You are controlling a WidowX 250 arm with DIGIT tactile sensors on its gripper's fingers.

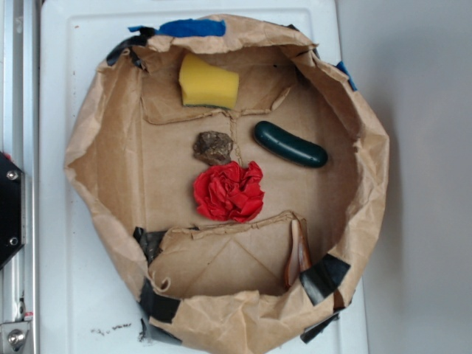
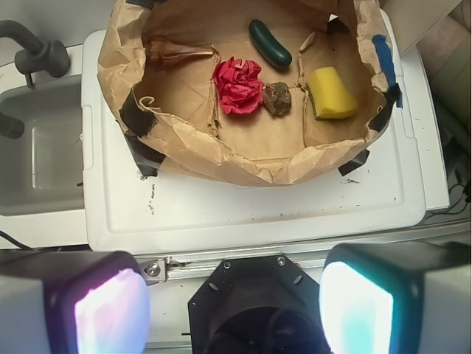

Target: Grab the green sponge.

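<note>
The green sponge (image 1: 209, 82) is a chunky yellow foam block lying in the brown paper bag tray (image 1: 96, 155). The wrist view shows the sponge (image 2: 330, 93) at the bag's right side. My gripper (image 2: 234, 306) hangs high above the robot's base, well outside the bag (image 2: 243, 158) and far from the sponge. It is open, with a wide gap and nothing between its pale pads (image 2: 110, 310). The gripper does not show in the exterior view.
Inside the bag lie a dark green cucumber-shaped oblong (image 1: 290, 144), a crumpled red piece (image 1: 229, 191), a brown rock-like lump (image 1: 213, 147) and a brownish strip (image 1: 298, 251). The bag rests on a white board (image 2: 251, 206). A grey sink (image 2: 40, 155) is at the left.
</note>
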